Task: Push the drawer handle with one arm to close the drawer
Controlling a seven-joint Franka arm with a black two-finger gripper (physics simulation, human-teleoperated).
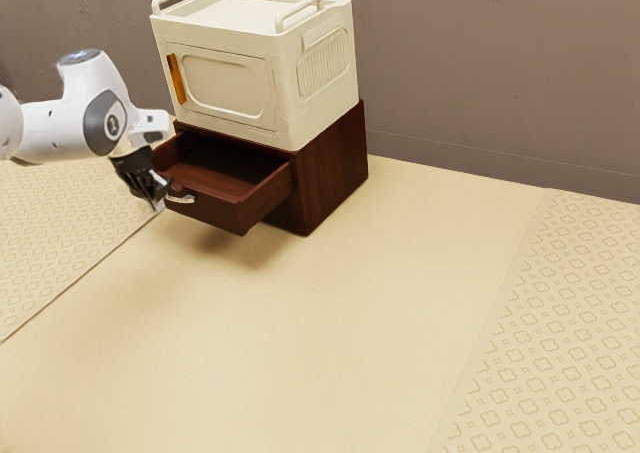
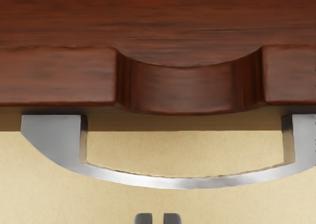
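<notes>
My jaws, narrowly apart and empty, should push the curved metal handle (image 2: 183,183) centrally, as the brown wooden drawer (image 1: 220,214) may slide stiffly.

From where I stand, the light is warm and even, bright on the pale surface (image 1: 330,323) and dimmer on the grey-brown wall (image 1: 480,73). It seems to fall from above: the cream box (image 1: 225,78) is palest on top, and a soft-edged shadow spreads beneath the drawer (image 1: 215,210), whose inside is dim. The arm (image 1: 55,128) is bright white, shaded along its underside. In the wrist view, pale gleams run along the metal handle (image 2: 182,183), its inner edge slightly ragged, and brownish shade lies just beside the drawer's edge.
</notes>
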